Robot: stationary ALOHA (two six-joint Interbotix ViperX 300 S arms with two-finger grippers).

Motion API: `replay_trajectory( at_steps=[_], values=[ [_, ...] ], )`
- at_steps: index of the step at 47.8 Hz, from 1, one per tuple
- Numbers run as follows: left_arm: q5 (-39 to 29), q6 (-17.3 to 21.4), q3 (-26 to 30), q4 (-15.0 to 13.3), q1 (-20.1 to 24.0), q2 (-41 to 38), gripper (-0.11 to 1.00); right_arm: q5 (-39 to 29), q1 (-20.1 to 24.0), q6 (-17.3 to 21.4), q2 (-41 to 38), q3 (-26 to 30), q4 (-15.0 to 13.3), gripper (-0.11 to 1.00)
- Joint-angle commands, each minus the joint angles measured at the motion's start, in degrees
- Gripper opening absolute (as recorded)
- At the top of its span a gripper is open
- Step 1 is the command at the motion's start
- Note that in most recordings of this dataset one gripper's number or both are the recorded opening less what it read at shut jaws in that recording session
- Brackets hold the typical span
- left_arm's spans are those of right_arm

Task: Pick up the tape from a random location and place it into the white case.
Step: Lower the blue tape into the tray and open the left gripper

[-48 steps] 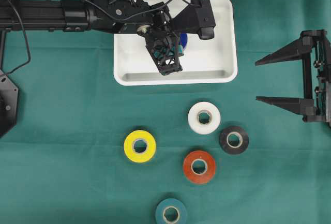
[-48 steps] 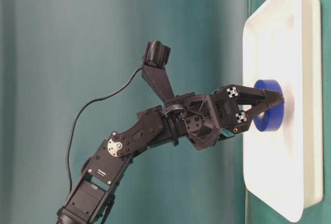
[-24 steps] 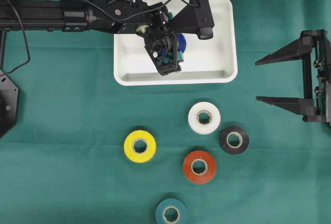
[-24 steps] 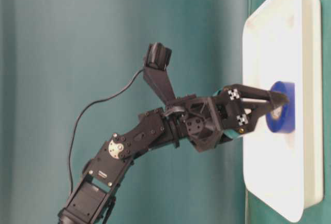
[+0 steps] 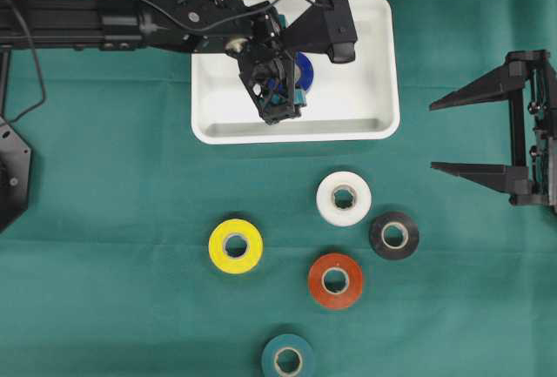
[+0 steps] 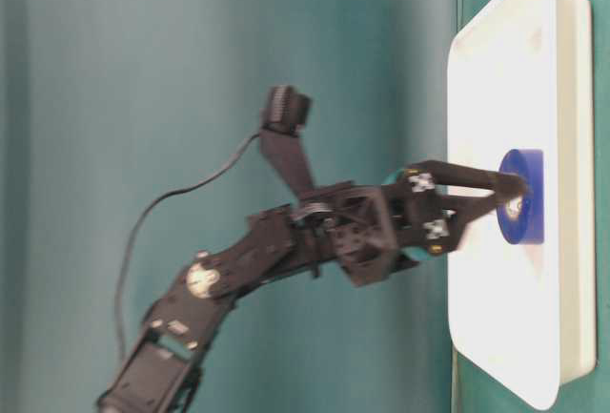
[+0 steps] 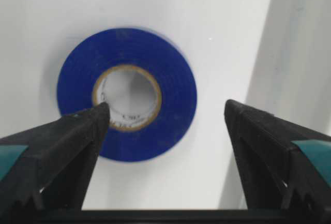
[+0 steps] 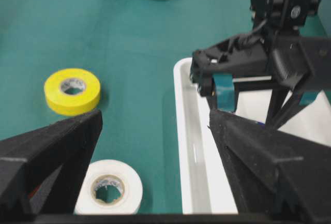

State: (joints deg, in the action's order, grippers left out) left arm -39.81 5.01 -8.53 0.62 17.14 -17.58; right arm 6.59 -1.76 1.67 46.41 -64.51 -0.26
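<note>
Blue tape [image 7: 126,93] lay flat in the white case [image 5: 374,124], straight under the left gripper [image 7: 165,131].
The roll's hole faced up and the gripper's jaws stood wide, holding nothing, 1 finger [image 7: 62,146] over the roll's near edge and the other clear of it on the bare case floor. From where I stood, lifting straight up looked the safest way out. The right gripper [image 5: 457,133] hung open and empty, well apart, and 5 other rolls lay on the green cloth [image 5: 104,290] below the case.
</note>
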Motion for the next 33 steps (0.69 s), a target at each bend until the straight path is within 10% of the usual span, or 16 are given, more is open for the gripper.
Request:
replay_trajectory(
  at_steps=[1,33],
  values=[
    [-0.5,0.1,1.2,-0.1,-0.1,5.3,0.86,0.3,-0.1,0.1,-0.2,1.5,0.0,0.92],
    [-3.3,-0.1,1.4,0.2,-3.3,12.2,0.85,0.3,-0.1,0.3,0.0,1.5,0.0,0.92]
  ],
)
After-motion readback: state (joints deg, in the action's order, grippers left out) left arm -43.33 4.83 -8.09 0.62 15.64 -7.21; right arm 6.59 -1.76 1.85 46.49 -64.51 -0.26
